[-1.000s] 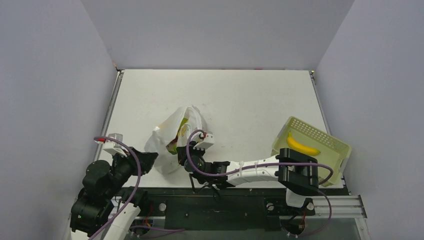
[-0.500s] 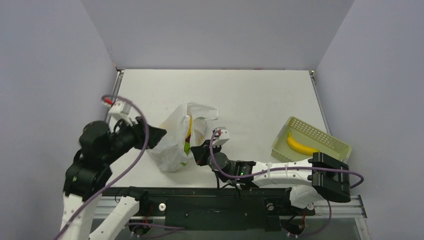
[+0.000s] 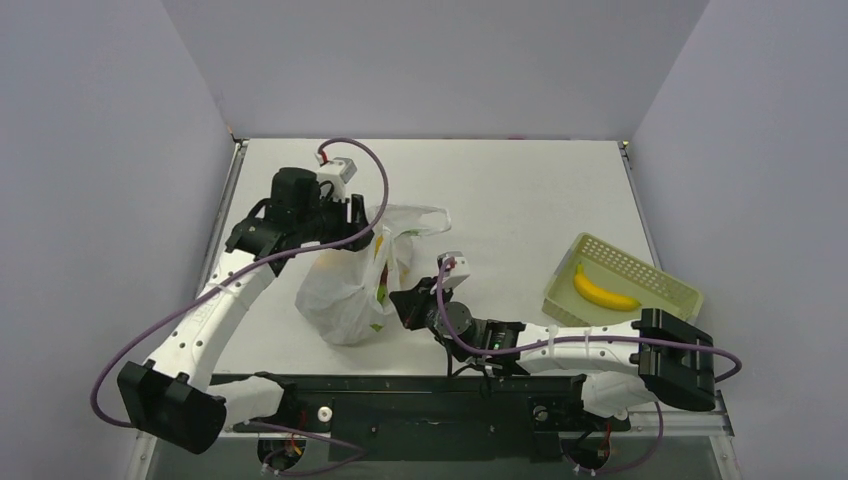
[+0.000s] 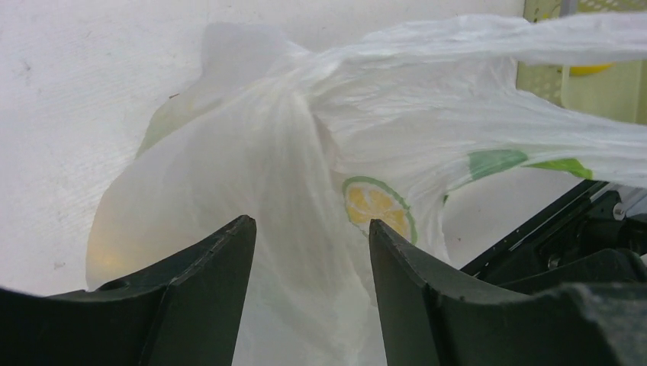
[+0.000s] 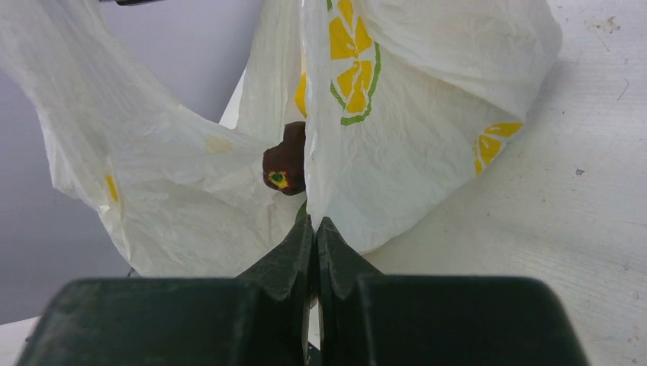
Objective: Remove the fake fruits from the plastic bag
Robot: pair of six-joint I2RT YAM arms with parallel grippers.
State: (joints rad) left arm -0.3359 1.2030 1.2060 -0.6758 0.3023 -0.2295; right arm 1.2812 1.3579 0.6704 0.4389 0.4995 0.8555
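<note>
— Our right gripper has its fingers pressed together, on the hem of the plastic bag it seems. The bag stands near the front edge of the bench, left of middle.

— Our left gripper is half open at the bag's top, gripping nothing. We should close it on the far film and part the mouth gently.

— Yes; a dark purple fruit shows inside. One banana lies in the basket by the right edge. Thin film tears, so we go slow.
</note>
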